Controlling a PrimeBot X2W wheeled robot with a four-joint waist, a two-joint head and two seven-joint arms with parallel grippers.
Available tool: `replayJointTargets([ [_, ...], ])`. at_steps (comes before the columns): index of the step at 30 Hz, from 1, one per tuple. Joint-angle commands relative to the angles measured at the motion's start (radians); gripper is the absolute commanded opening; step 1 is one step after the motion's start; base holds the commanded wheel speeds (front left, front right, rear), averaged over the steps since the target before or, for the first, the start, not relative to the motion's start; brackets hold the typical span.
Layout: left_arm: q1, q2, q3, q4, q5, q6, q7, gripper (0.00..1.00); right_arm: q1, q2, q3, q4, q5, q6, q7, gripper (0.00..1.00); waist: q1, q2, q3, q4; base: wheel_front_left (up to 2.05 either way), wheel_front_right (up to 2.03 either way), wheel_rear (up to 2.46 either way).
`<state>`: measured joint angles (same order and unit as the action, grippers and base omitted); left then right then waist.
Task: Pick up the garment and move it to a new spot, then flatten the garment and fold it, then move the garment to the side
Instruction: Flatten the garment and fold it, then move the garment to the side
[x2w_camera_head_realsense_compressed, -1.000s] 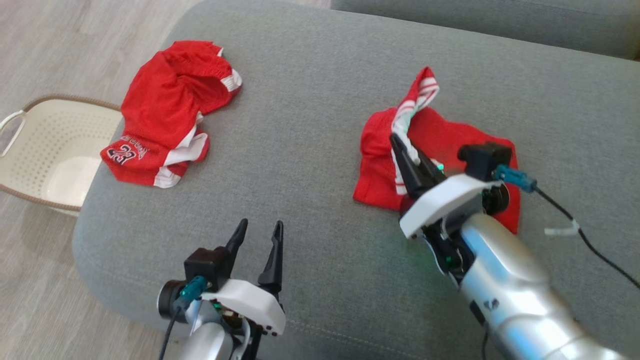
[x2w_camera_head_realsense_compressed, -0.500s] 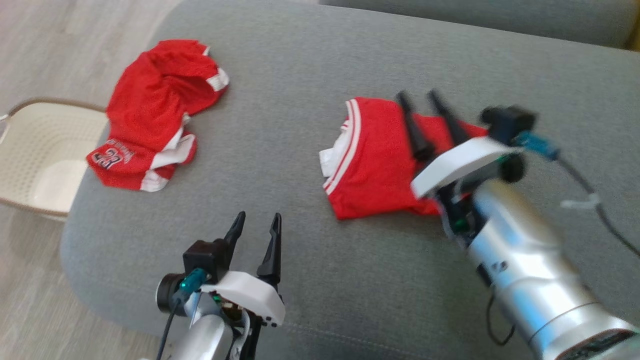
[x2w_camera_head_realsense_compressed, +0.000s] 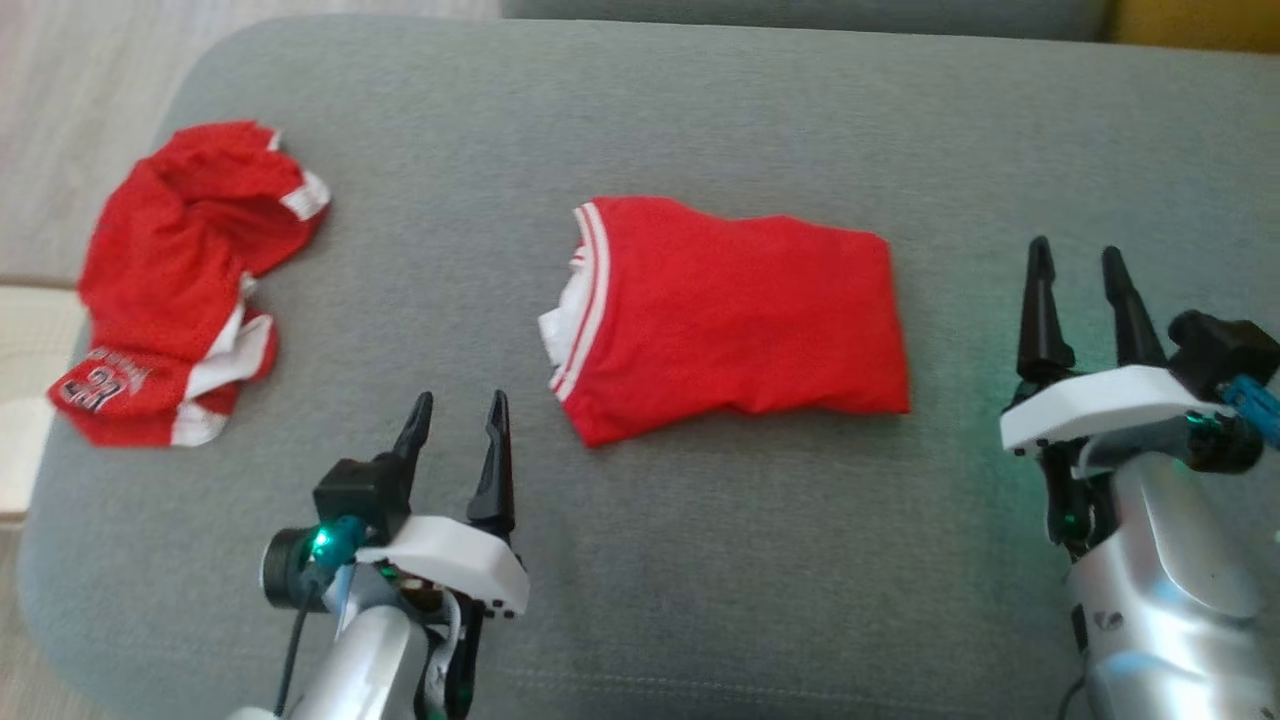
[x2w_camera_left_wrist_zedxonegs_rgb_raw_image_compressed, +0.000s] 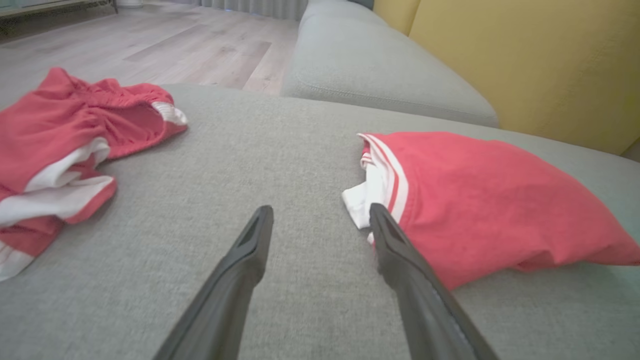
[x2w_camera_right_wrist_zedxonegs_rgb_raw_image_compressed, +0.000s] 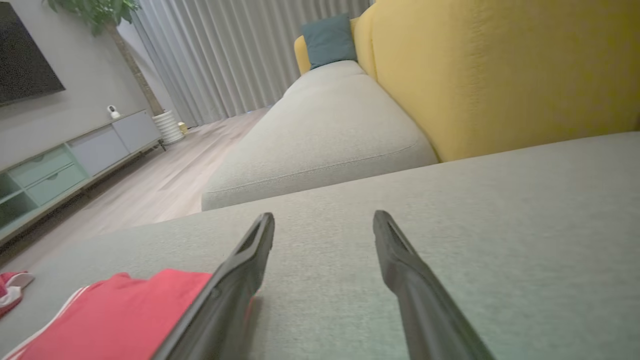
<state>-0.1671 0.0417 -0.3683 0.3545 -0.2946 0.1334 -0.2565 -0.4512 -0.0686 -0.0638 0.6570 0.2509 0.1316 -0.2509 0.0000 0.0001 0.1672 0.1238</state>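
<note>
The garment lies folded mid-cushion on the grey sofa, between the left gripper and right gripper, both spread and empty. It looks light, limp, probably slippery mesh; pinch the striped left edge through all layers.

Crumpled red shorts, white trim, lying on grey sofa cushion near its left end. Yellow backrest, teal pillow, wood floor around it.
</note>
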Motion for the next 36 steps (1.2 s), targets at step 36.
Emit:
replayJointTargets([
  [36,0.116,0.009,0.182,0.008,0.096,0.006,-0.005,1.0,0.247,0.018,0.077,-0.113,-0.086,-0.001,-0.011,1.0,0.0,-0.0001,-0.153,-0.126,0.0,0.0,0.0],
])
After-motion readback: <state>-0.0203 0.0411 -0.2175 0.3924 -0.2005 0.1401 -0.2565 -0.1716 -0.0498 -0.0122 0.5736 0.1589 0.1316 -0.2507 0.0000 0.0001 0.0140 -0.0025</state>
